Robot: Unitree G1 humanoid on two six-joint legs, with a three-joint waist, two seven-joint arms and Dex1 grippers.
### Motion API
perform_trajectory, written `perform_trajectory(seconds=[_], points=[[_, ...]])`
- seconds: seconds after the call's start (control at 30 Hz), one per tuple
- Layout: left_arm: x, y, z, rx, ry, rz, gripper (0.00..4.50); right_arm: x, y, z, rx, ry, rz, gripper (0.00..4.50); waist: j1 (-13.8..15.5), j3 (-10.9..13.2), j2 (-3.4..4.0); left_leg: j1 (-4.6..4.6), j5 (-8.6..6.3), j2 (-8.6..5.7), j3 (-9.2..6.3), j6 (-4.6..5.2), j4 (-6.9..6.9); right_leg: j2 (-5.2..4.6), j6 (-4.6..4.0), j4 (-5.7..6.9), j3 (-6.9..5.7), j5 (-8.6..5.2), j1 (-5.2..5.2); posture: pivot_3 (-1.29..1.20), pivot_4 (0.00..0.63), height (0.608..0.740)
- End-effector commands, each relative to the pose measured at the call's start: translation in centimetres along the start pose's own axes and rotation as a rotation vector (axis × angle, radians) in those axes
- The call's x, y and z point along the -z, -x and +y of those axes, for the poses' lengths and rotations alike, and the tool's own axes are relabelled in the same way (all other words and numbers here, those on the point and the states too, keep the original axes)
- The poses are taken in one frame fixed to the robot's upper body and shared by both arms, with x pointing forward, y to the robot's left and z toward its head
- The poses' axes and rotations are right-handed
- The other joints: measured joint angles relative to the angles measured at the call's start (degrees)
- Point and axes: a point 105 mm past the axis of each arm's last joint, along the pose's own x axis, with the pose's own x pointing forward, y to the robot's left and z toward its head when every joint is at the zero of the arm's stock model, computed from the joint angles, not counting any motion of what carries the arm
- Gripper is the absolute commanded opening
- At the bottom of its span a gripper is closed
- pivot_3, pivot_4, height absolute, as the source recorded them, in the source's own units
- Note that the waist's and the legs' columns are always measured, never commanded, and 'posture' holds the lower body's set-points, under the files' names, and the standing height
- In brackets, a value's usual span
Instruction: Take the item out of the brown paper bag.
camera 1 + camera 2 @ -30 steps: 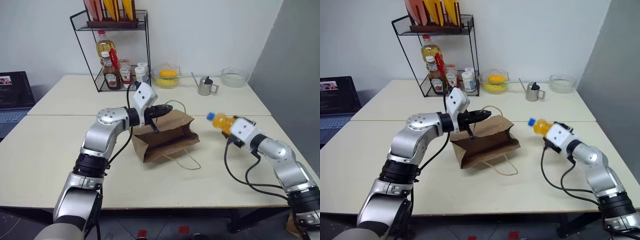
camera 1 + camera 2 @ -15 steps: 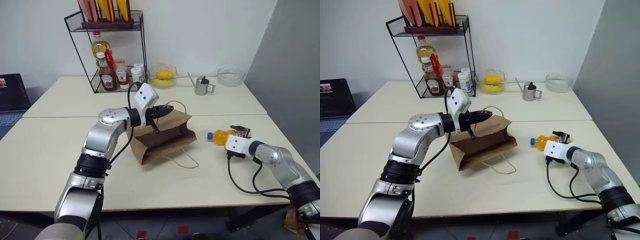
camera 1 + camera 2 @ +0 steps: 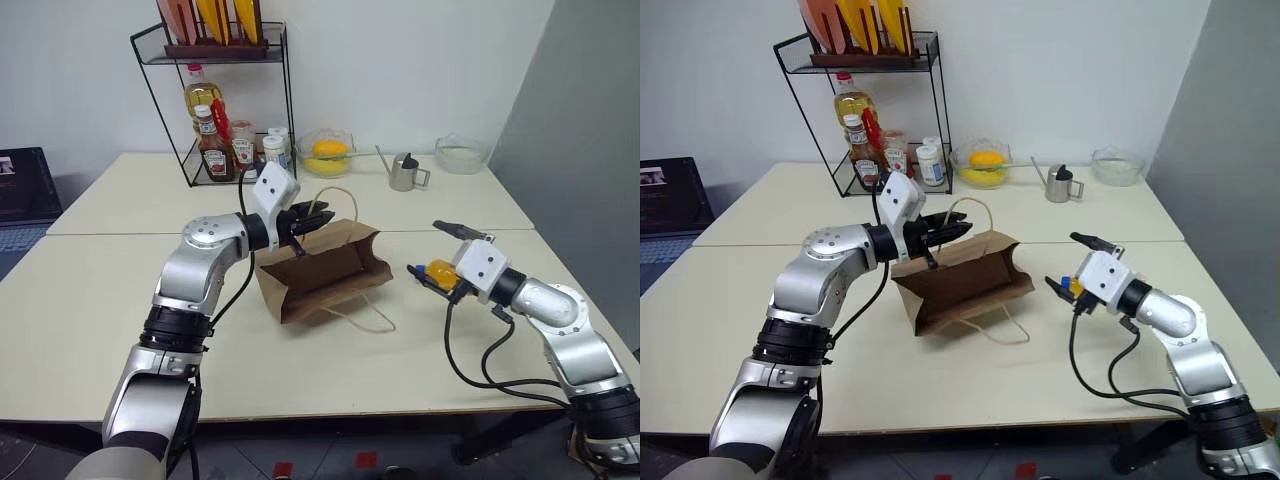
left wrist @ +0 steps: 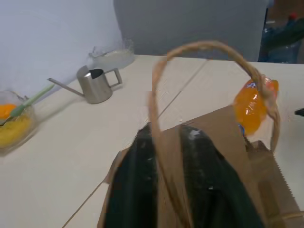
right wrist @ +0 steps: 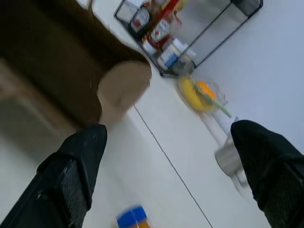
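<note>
The brown paper bag [image 3: 325, 270] lies on its side mid-table, mouth toward the front. One cord handle [image 4: 154, 95] arches up and the other trails on the table. My left gripper [image 3: 318, 222] sits at the bag's upper edge. Its fingers [image 4: 137, 185] are slightly parted, open, and the raised cord runs between them. The item, an orange soda bottle [image 3: 438, 272] with a blue cap [image 5: 130, 218], rests to the right of the bag. My right gripper [image 3: 424, 247] hovers just in front of it, wide open, and the bottle shows between its spread fingers, unheld.
At the back left stands a black wire rack [image 3: 215, 100] with oil and ketchup bottles. A bowl of lemons [image 3: 328, 155], a small metal watering can [image 3: 405, 172] and a glass bowl [image 3: 460, 155] line the far table. A laptop [image 3: 20, 185] sits far left.
My right gripper set the bottle down on the table, opened, then lifted and swung toward the bag. My left gripper's fingers parted at the bag's edge.
</note>
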Motion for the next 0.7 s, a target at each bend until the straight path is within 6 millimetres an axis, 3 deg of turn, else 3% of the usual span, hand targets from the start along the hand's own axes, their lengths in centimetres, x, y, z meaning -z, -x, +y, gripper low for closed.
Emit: perform_trajectory(seconds=[0.03,0.17,0.27,0.43,0.5,0.57,0.7], points=[[-1.6,1.6,2.7,-0.088,-0.057,-0.027,2.21,-1.9,-0.6,-1.4,0.048,0.014,-0.049,4.5,0.04,0.0,0.0,0.01,0.0,-0.01,0.01,0.0,0.0,-0.01,0.0,0.0,0.0,0.0,0.0,0.0,0.15,0.74],[-0.9,3.5,5.3,-0.179,-0.082,0.021,3.49,-1.2,-1.0,-1.4,0.06,-0.002,-0.04,4.5,0.13,0.0,0.0,0.03,0.0,0.0,0.0,0.0,-0.02,0.0,0.0,-0.01,-0.02,0.0,0.0,0.0,0.15,0.74],[-1.1,4.4,5.9,-0.201,-0.074,0.022,4.44,-0.9,-1.2,-1.5,0.07,-0.02,-0.039,4.5,0.14,0.0,0.0,0.01,0.0,-0.01,0.01,0.0,-0.02,-0.01,0.0,-0.02,-0.02,0.0,0.0,0.0,0.15,0.74],[-2.3,6.4,6.0,-0.257,-0.006,-0.034,4.48,-0.8,-1.1,-1.4,0.087,-0.044,-0.052,4.5,0.34,0.0,0.0,-0.03,0.0,0.01,0.01,0.0,-0.02,-0.02,-0.01,-0.02,-0.01,0.0,-0.02,0.0,0.15,0.74],[-2.8,8.5,6.3,-0.353,0.021,-0.07,4.48,-0.4,-0.9,-1.0,0.109,-0.095,-0.038,4.5,0.32,0.0,0.0,-0.02,0.0,0.02,0.0,0.0,-0.02,-0.02,-0.01,-0.02,-0.02,0.0,-0.02,0.0,0.15,0.74],[-1.5,11.4,6.4,-0.51,0.059,-0.056,4.48,0.3,-0.7,-0.2,0.175,-0.259,-0.011,4.5,0.24,0.0,0.01,-0.01,0.0,0.07,-0.01,0.0,-0.06,-0.02,-0.01,-0.02,-0.01,0.0,-0.03,0.0,0.15,0.74],[3.4,16.0,5.1,-0.787,0.084,0.045,4.48,0.7,-0.6,1.7,0.253,-0.447,0.033,4.5,-0.21,-0.02,0.03,0.11,-0.01,0.12,0.0,-0.02,-0.17,-0.02,-0.11,0.14,0.04,-0.06,-0.04,0.0,0.15,0.74]])
